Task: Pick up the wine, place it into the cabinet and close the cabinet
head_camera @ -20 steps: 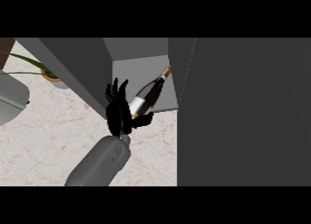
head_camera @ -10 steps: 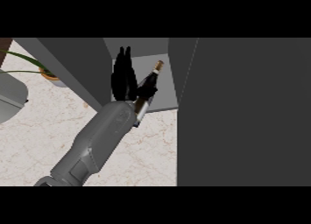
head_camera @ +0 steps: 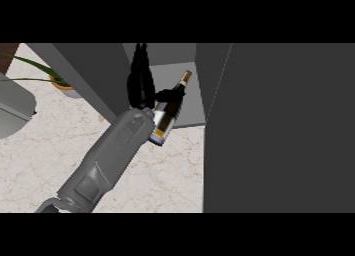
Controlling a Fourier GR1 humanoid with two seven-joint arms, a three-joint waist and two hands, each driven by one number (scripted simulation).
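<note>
The wine bottle (head_camera: 167, 114) is dark with a gold-capped neck and a pale label. It tilts with its neck pointing into the open cabinet (head_camera: 186, 70) and its base out over the shelf's front edge. My left hand (head_camera: 141, 80) reaches into the cabinet just left of the bottle. The fingers point straight in, and the thumb (head_camera: 167, 94) is hooked across the bottle's shoulder. The grey forearm runs down to the lower left. My right hand does not show.
The cabinet's dark open door (head_camera: 283, 125) fills the right side. Its grey left wall (head_camera: 84, 75) stands beside my hand. A potted plant (head_camera: 58, 80) and a grey appliance (head_camera: 6, 107) sit at the left on the marble counter (head_camera: 32, 160).
My left arm has stretched farther forward into the cabinet opening.
</note>
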